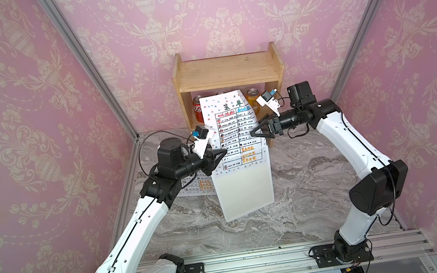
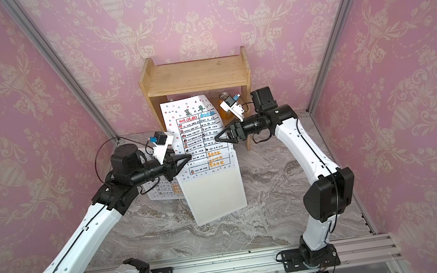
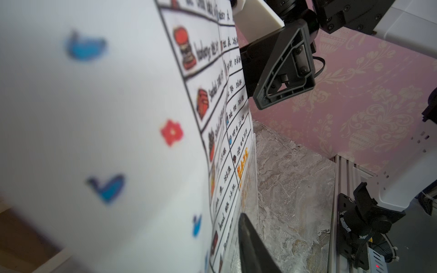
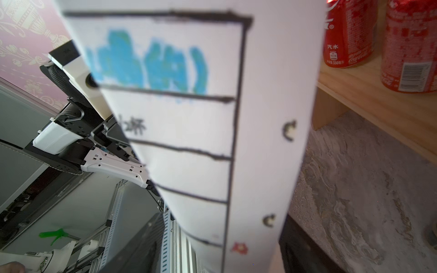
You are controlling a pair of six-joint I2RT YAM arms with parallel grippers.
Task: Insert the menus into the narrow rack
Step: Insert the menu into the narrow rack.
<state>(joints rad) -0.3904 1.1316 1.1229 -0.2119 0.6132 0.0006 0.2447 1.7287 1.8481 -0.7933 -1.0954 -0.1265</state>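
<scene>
Menu [image 1: 232, 129] edge between right end effector [image 1: 255, 132] jaws

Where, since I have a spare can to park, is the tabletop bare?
Bare marble lies between the rack and the front rail, and right of the rack toward the right arm. Crowded: left of the rack, where a flat menu lies under the left arm.
</scene>
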